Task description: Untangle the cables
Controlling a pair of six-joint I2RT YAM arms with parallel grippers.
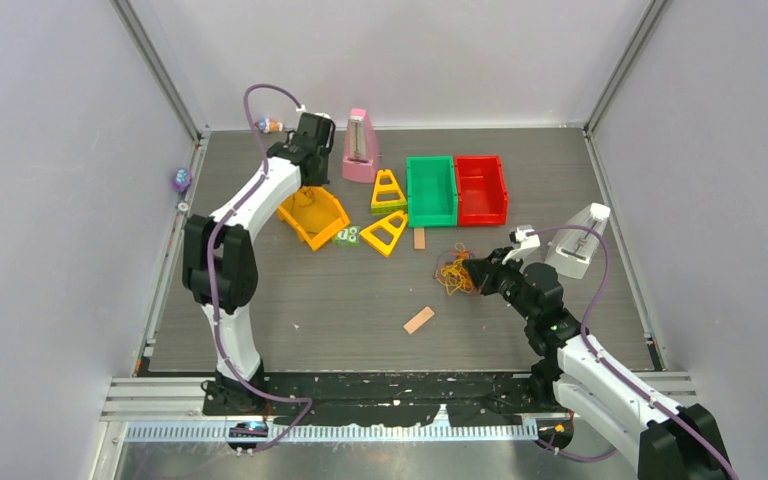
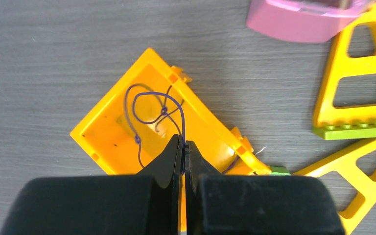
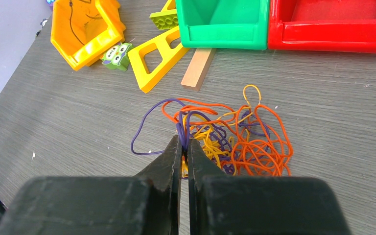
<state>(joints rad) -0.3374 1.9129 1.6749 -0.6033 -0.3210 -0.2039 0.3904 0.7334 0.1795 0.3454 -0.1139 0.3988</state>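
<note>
Left fingers (image 2: 169, 161) clamped on one purple cable (image 2: 164, 111) above one yellow bin (image 2: 103, 134), right fingers (image 3: 169, 164) pinching one tangle of cables (image 3: 254, 152).

Light: bright, even, diffuse, from above.
Shadows: faint, soft-edged, on the table (image 1: 360, 300).
Glare: small bright spot inside the yellow tray (image 2: 107, 132).
Focus: table sharp; left gripper (image 2: 182, 143) body near the lens slightly soft.

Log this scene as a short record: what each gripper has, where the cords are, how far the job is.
left gripper: shut on purple cord
purple cord: knotted loops lying in yellow bin
right gripper: shut on purple strand at the tangle's near edge
tangle: orange, yellow and purple cords heaped on table, in front of green bin
progress: one cord apart, heap not yet undone
</note>
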